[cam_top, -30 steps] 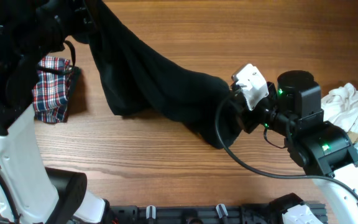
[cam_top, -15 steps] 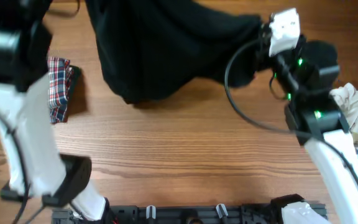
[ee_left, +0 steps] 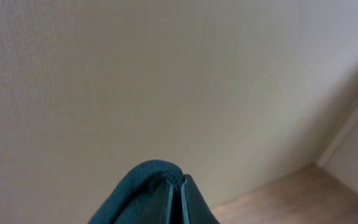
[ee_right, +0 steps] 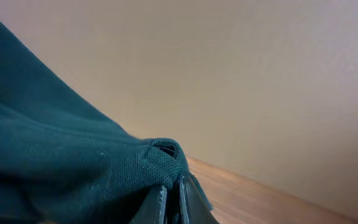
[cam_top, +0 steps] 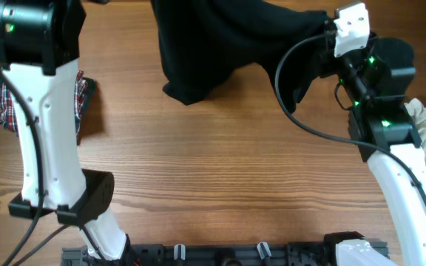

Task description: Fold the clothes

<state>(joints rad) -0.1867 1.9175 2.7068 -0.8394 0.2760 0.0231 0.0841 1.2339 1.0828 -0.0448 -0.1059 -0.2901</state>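
Pinching the black polo shirt (cam_top: 220, 52) tight, the left end effector (ee_left: 180, 190) and right end effector (ee_right: 171, 186) have hoisted it toward the counter's (cam_top: 220, 177) far edge, likely to spread it flat.

Warm, even light across my bench (cam_top: 220, 185), just a soft shadow under the black shirt (cam_top: 220, 52). Over to my wrist views: pale wall (ee_left: 166, 74), flat and dim, fabric reading greenish, nearest folds blurred.
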